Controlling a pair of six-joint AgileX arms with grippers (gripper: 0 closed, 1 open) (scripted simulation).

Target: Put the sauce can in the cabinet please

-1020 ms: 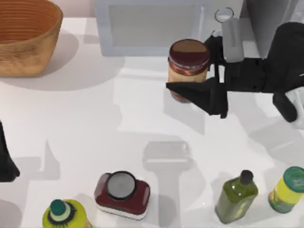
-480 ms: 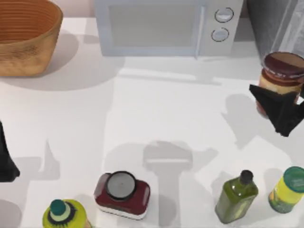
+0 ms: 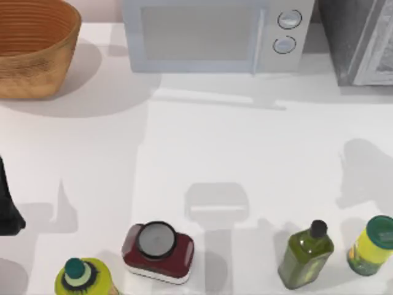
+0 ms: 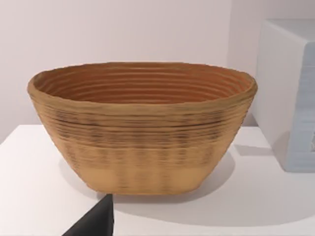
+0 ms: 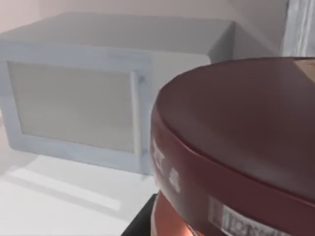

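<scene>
1. The left arm (image 3: 7, 206) sits parked at the table's left edge, well left of and in front of the white box-shaped microwave (image 3: 215, 37). A dark tip of the left gripper (image 4: 96, 221) shows in its wrist view; whether it is open or closed cannot be told.
2. The right gripper (image 5: 142, 221) lies against the side of the sauce can (image 5: 246, 128), a small cylinder with a dark maroon top, and is clamped on it.
3. In the right wrist view the sauce can hangs close to the camera in front of the microwave's right end. The edge of the dark grey boxy cabinet (image 5: 300, 27) is behind it.
4. Pale letters run round the can's maroon band, and a pale strip below carries dark writing. Neither can be read.
5. The left wrist view faces the ribbed tan woven basket (image 4: 142, 128), which stands left of the microwave.
6. From above, on the white table (image 3: 245, 147) in front of the microwave, left to right:
   - a yellow-green jar with a green lid (image 3: 83, 279)
   - a squat dark-red container with a grey round lid (image 3: 158, 249)
   - an olive-green bottle with a black cap (image 3: 305, 252)
   - a yellow jar with a green lid (image 3: 371, 246)
7. The cabinet stands just right of the microwave.
</scene>
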